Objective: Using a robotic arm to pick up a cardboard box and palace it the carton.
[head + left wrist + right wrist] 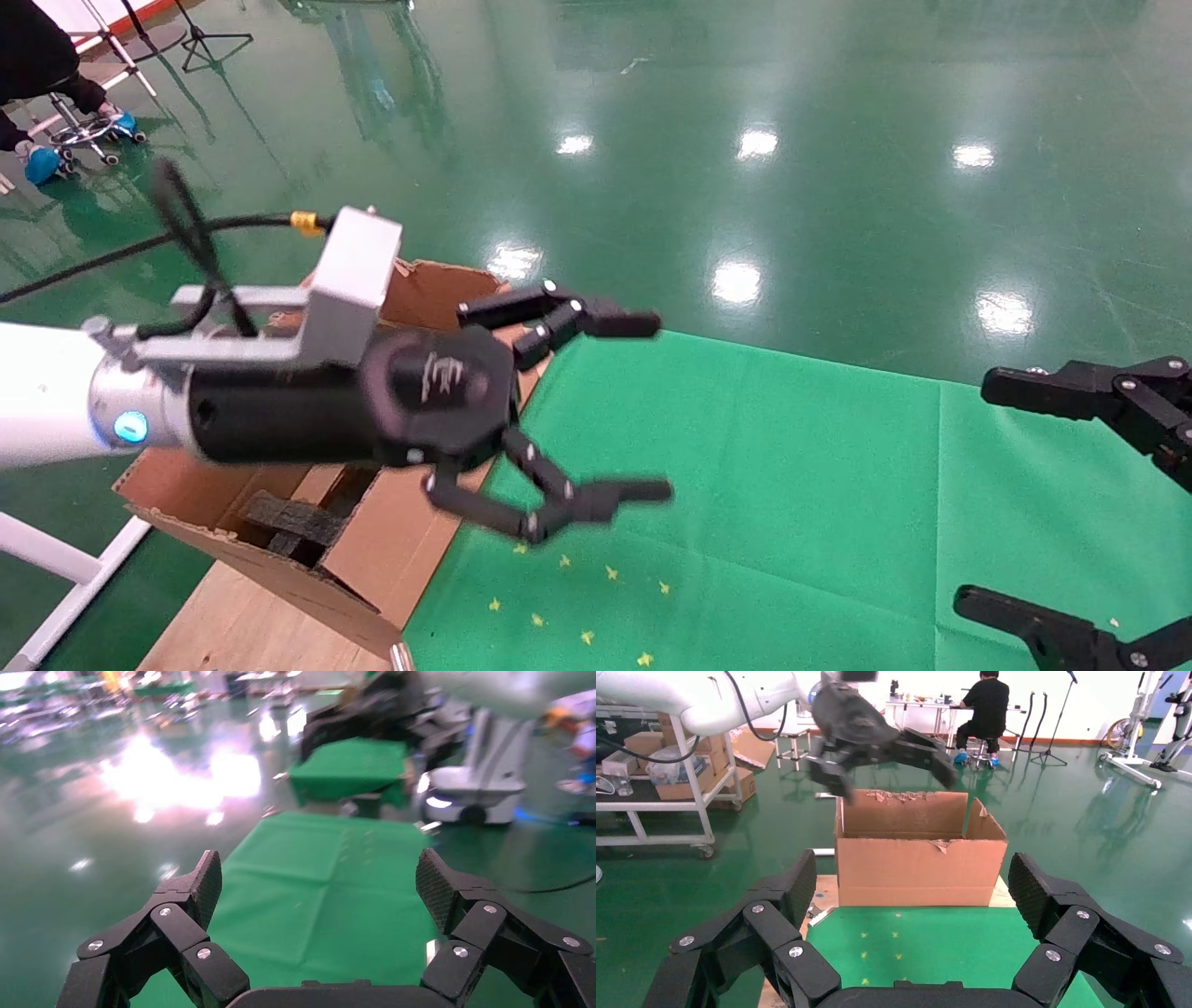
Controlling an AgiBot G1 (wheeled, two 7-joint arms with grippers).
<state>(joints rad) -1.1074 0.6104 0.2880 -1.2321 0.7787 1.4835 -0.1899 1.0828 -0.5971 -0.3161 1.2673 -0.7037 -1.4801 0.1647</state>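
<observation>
My left arm, white and silver with a silver module, reaches in from the left. Its gripper (656, 407) is open and empty, held in the air just past the carton's near side, over the green cloth. In the right wrist view it (891, 780) hangs above the carton's open top. The carton (424, 291) is large and brown with torn flaps and stands at the left end of the table; its long side faces the right wrist view (919, 860). The small cardboard box is out of view. My right gripper (978, 492) is open and empty at the right edge.
A green cloth (792, 485) with small yellow star marks (563, 561) covers the table. Black foam blocks (289, 517) lie inside the carton. A wooden board (233, 615) lies under the carton. A person (986, 702) sits at a far desk; shelves (659, 776) stand behind.
</observation>
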